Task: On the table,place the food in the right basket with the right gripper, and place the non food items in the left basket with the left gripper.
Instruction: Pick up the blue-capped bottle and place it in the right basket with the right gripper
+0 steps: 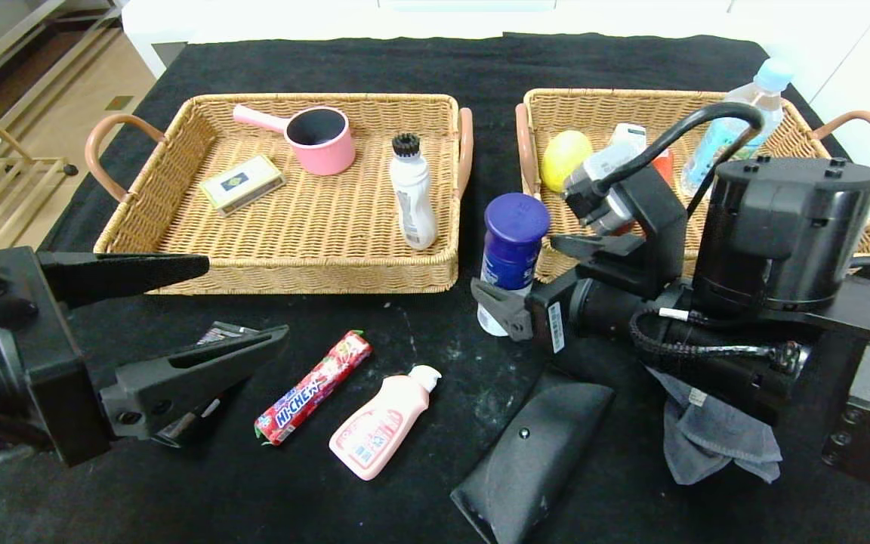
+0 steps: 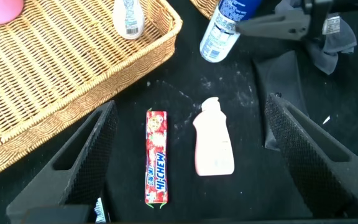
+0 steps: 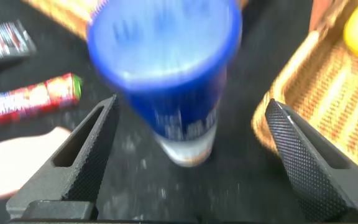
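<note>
My right gripper (image 1: 514, 273) (image 3: 191, 106) is open and straddles the upright white bottle with the blue cap (image 1: 512, 245) (image 3: 173, 68), with a gap on each side. It stands on the black table between the left basket (image 1: 299, 276) and the right basket (image 1: 593, 102). At the front left my left gripper (image 1: 248, 298) (image 2: 190, 106) hovers open above the HI-CHEW stick (image 1: 314, 387) (image 2: 156, 158) and the pink bottle (image 1: 382, 423) (image 2: 214, 140). A black tube (image 1: 216, 332) lies partly hidden under its lower finger. The glasses case (image 1: 529, 461) and grey cloth (image 1: 714, 438) lie near the front.
The left basket holds a pink cup (image 1: 320, 140), a small card box (image 1: 242, 181) and a white bottle with a black cap (image 1: 412, 196). In the right basket are a yellow round thing (image 1: 565, 157) and a water bottle (image 1: 741, 125), partly behind my right arm.
</note>
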